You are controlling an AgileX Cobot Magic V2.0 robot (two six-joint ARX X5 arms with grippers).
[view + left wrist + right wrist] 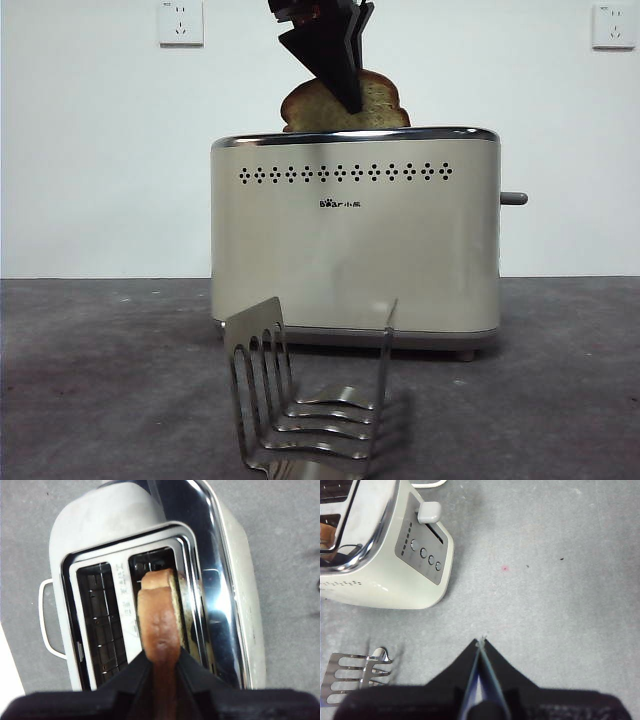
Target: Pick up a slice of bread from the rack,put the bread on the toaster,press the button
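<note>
My left tool (162,667) clamps the bread (159,625) in the toaster's (355,240) slot; my right tool (481,647) waits, closed.

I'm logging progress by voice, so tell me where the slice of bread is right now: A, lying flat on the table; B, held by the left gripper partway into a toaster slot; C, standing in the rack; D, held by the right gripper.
B: the left gripper grips the slice of bread, its lower part in the toaster slot.
</note>
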